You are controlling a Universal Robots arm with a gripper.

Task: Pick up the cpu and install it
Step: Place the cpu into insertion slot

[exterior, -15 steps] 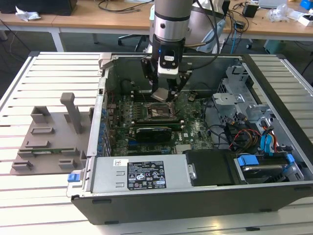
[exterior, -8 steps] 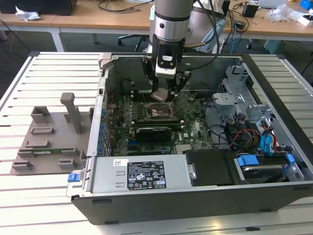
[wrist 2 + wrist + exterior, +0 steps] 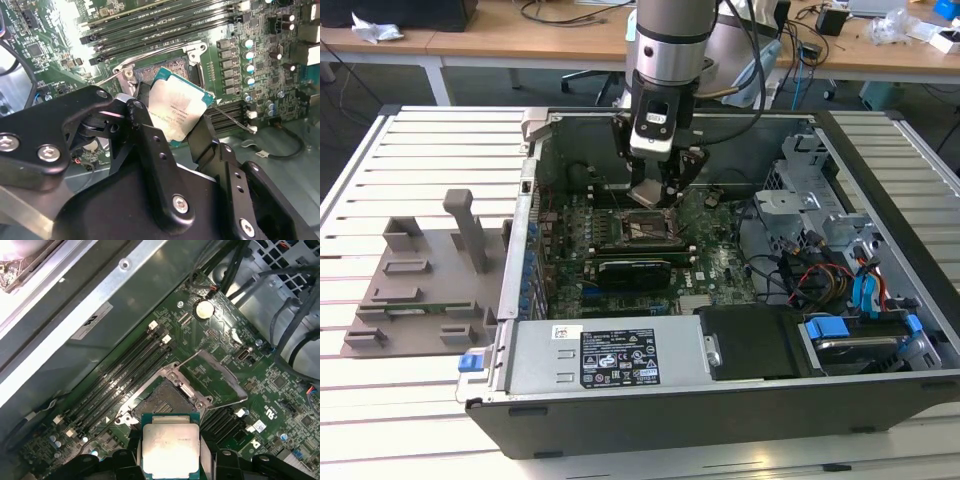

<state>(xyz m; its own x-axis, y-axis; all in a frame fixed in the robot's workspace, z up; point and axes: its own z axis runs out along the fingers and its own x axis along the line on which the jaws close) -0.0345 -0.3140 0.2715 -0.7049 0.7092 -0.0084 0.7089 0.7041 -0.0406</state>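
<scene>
Second wrist view: cpu [image 3: 177, 112], its print illegible, in grip of end effector [image 3: 171, 124].

Silver-topped cpu [image 3: 171, 444] clamped at two edges by gripper [image 3: 171, 462], just beside open socket [image 3: 162, 401] on green motherboard [image 3: 260, 385], memory slots [image 3: 125, 374] alongside the socket.

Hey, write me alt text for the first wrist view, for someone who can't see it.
A black pincer grips a small square cpu with a silver-grey metal top by two opposite edges, clear of the open dark metal-framed socket beyond it on a green motherboard. Long black memory slots run beside the socket, inside a grey metal computer case.
</scene>
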